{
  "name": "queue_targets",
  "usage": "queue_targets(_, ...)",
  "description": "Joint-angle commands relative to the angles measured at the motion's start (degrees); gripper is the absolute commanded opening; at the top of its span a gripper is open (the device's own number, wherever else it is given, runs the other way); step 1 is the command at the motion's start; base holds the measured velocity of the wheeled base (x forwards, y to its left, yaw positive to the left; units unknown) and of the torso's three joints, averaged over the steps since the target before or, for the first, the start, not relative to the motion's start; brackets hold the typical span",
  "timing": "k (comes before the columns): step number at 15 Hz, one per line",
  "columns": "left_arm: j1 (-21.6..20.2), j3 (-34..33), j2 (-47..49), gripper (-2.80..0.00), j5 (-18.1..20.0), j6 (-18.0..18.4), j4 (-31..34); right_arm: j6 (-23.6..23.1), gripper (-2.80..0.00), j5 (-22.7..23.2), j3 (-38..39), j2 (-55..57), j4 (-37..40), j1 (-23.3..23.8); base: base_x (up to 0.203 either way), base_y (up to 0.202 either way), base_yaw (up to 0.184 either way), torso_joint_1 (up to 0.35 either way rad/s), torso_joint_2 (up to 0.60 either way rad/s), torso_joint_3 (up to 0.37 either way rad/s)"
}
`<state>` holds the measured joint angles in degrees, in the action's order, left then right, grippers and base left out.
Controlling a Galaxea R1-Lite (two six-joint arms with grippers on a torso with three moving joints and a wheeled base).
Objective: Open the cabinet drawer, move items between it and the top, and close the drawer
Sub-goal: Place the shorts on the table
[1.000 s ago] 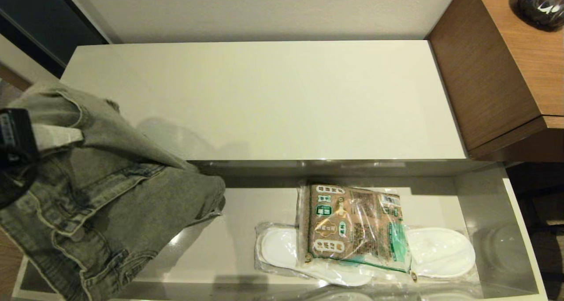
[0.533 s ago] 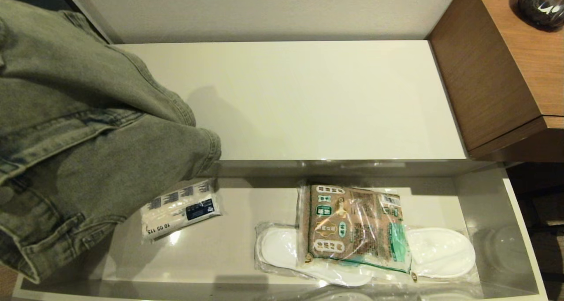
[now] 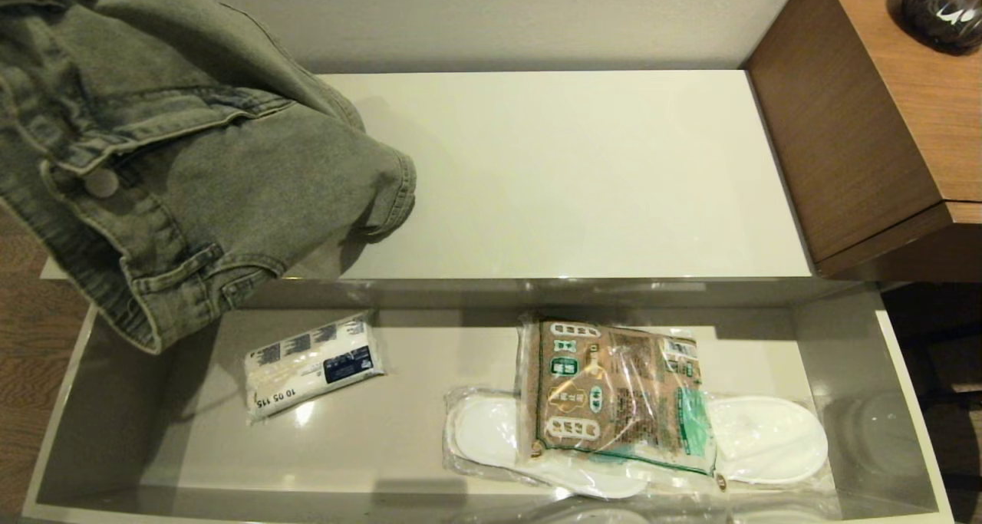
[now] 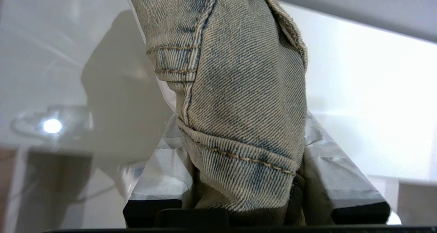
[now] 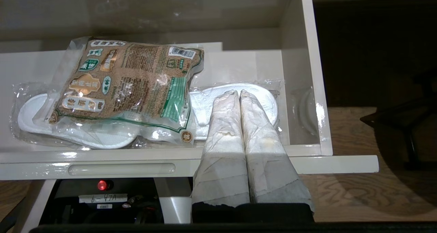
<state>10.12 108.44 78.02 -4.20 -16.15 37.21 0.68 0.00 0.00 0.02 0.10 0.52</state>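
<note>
Left hand (image 4: 244, 178) is clamped on the floppy, heavy jeans (image 3: 192, 163) at 10 o'clock; grip the waistband.

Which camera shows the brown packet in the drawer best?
The right wrist view: the packet looks large, labels clear, lying over the wrapped slippers. The head view shows it smaller. The left wrist view shows jeans, not the packet.

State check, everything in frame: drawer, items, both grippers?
cabinet drawer: open.
jeans: lifted, clamped in the left gripper, hanging over the left end of the top.
brown packet: in the drawer, lying on the wrapped slippers.
white pack: flat on the drawer floor, left of the packet.
right gripper: jaws shut, empty, at the drawer's right front.
</note>
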Motion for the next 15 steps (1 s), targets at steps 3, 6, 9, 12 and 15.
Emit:
queue_targets(3,0.03,1.77,15.79,-2.8,-2.18,0.13,-10.09,0.02,-2.8,0.0,0.18,-0.11,-0.01,0.0,0.0,0.0,0.0,0.0,0.0,0.0)
queue_targets(6,0.69,1.78,19.45,-2.8,-4.07,-0.02,-13.74,0.02,-2.8,0.0,0.18,-0.11,-0.01,0.0,0.0,0.0,0.0,0.0,0.0,0.0)
queue_targets(9,0.91,1.82,22.51,-2.8,-4.67,-0.15,-16.83,0.02,-2.8,0.0,0.18,-0.11,-0.01,0.0,0.0,0.0,0.0,0.0,0.0,0.0)
queue_targets(12,1.11,1.82,29.78,-2.8,-7.68,2.09,-23.11,0.02,-2.8,0.0,0.18,-0.11,-0.01,0.0,0.0,0.0,0.0,0.0,0.0,0.0)
queue_targets(15,1.22,1.87,31.31,-2.8,-10.48,3.05,-21.04,0.02,-2.8,0.0,0.18,-0.11,-0.01,0.0,0.0,0.0,0.0,0.0,0.0,0.0)
